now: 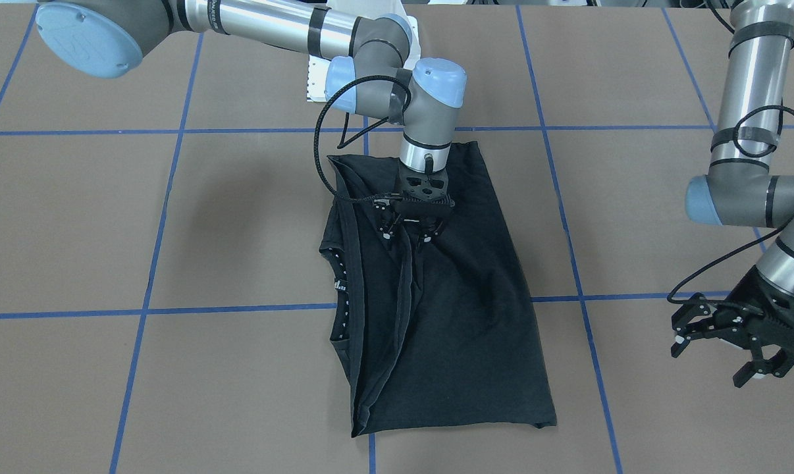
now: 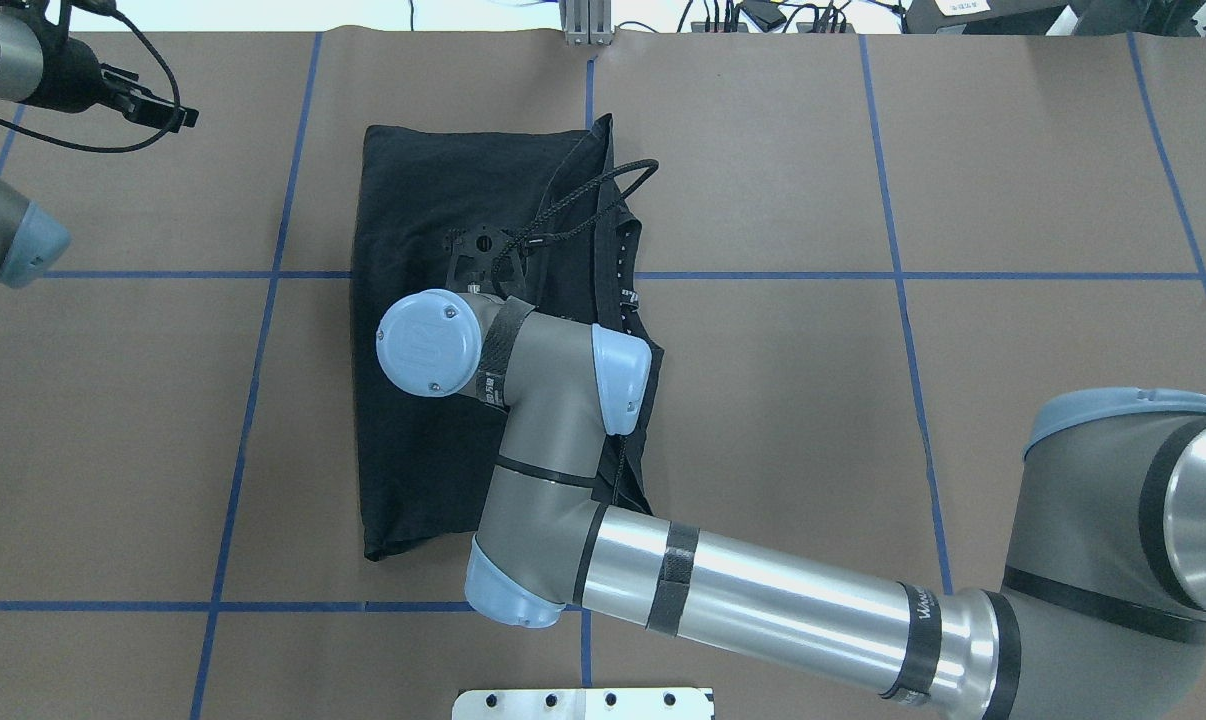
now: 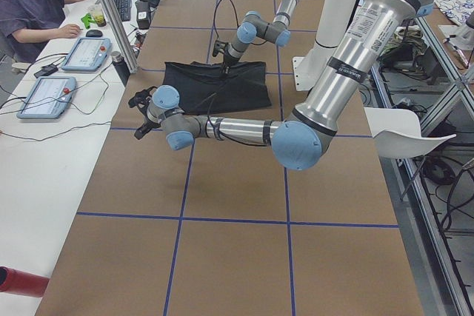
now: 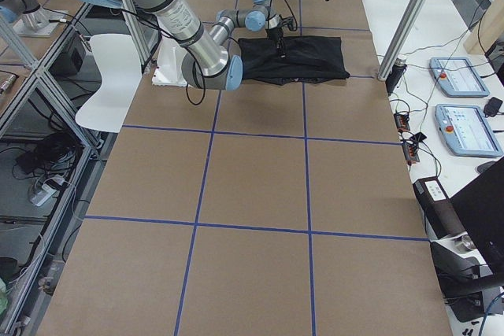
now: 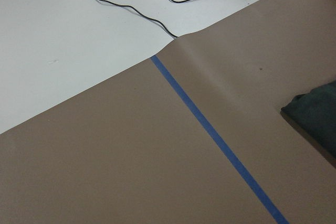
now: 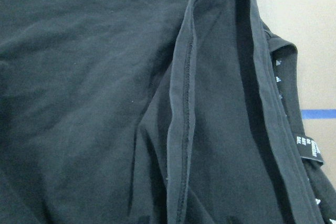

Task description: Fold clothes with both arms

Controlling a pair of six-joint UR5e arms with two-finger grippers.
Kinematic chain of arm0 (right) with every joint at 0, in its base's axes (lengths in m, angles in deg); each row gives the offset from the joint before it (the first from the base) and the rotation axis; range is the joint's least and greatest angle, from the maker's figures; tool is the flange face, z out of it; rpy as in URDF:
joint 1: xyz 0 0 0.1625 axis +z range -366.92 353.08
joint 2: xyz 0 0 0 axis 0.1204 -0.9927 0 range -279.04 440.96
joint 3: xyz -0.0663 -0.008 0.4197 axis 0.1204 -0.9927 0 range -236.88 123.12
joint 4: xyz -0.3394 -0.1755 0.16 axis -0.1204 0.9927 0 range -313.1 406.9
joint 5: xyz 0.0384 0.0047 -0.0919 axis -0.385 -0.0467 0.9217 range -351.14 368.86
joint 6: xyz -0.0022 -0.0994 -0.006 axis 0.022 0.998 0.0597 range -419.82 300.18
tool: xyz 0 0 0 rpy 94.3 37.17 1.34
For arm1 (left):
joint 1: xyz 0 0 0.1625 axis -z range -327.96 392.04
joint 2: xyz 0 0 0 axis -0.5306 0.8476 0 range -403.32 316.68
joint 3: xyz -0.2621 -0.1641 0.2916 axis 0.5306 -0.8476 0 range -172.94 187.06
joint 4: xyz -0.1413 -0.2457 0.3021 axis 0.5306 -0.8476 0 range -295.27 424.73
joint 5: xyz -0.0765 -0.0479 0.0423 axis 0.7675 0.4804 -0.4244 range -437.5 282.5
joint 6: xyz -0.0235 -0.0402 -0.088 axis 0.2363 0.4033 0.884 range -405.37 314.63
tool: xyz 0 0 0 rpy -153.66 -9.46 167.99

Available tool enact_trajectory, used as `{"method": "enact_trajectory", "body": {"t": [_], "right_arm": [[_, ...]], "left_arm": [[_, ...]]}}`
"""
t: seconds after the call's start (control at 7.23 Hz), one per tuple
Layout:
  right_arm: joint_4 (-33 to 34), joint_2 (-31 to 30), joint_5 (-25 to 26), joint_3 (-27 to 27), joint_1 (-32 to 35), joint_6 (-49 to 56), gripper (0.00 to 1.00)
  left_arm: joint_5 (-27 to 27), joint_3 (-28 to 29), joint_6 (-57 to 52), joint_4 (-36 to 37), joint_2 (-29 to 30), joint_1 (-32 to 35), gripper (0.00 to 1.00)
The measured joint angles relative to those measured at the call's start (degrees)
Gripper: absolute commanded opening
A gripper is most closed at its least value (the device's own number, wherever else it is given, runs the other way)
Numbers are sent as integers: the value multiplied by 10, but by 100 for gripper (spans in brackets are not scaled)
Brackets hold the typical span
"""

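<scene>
The T-shirt (image 1: 463, 296) has a neck label (image 6: 310, 148) with unreadable white print; left gripper (image 1: 708, 362) released, right gripper (image 1: 407, 236) unclear.

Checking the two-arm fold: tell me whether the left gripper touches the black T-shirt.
Apart. The front-facing view shows bare table between the left gripper and the black T-shirt.

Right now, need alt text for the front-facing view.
A folded black T-shirt lies on a brown table gridded with blue tape; the right arm's claw is lowered onto its upper part. The left arm's claw hangs open off to the side, clear of the shirt.
</scene>
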Motion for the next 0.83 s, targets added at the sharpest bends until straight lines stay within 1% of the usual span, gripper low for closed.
{"method": "enact_trajectory", "body": {"t": [0.28,0.41,0.55,0.69,0.83], "right_arm": [[0,1,0,-6,-4,0,43],[-1,1,0,-8,-6,0,32],[-1,1,0,-9,-7,0,7],[-1,1,0,-9,-7,0,0],[-1,1,-1,-9,-7,1,0]], "left_arm": [[0,1,0,0,0,0,100],[0,1,0,0,0,0,100],[0,1,0,0,0,0,100],[0,1,0,0,0,0,100],[0,1,0,0,0,0,100]]}}
